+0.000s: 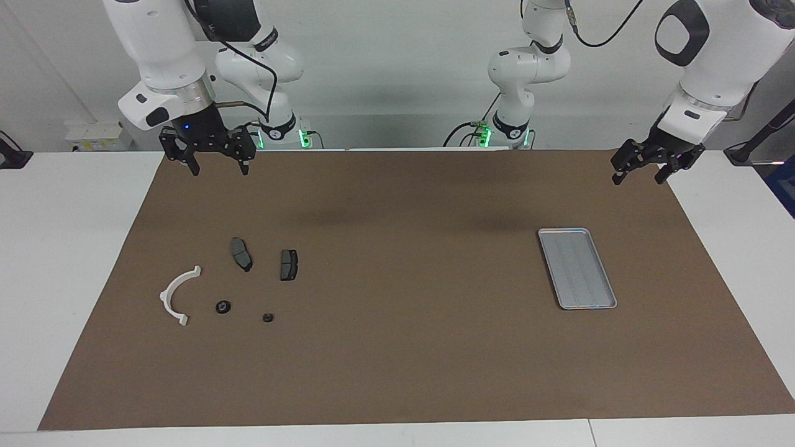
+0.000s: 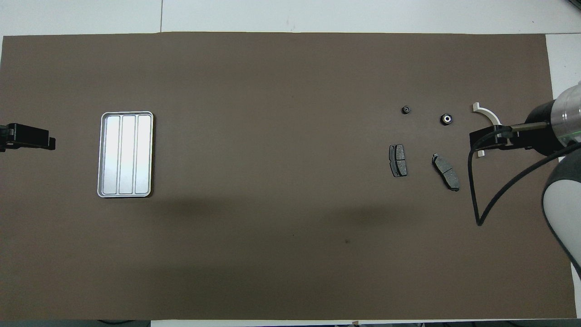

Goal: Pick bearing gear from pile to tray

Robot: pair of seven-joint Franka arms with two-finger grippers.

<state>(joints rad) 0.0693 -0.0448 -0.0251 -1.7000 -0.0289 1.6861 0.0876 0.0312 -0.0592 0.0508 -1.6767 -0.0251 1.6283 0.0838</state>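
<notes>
The pile lies on the brown mat toward the right arm's end: a white curved bracket (image 1: 176,294), two dark brake pads (image 1: 241,253) (image 1: 289,264), and two tiny black round pieces (image 1: 223,307) (image 1: 268,317). One of these is the bearing gear; I cannot tell which. The piece beside the bracket (image 2: 447,119) has a pale centre. My right gripper (image 1: 219,167) hangs open and empty, high above the mat, touching nothing. From overhead it covers the middle of the bracket (image 2: 486,113). The silver tray (image 1: 576,267) lies empty toward the left arm's end. My left gripper (image 1: 636,179) hangs open and empty above the mat's end.
The brown mat (image 1: 410,347) covers most of the white table. Bare mat stretches between the pile and the tray (image 2: 126,154). A black cable (image 2: 476,200) loops down from the right arm.
</notes>
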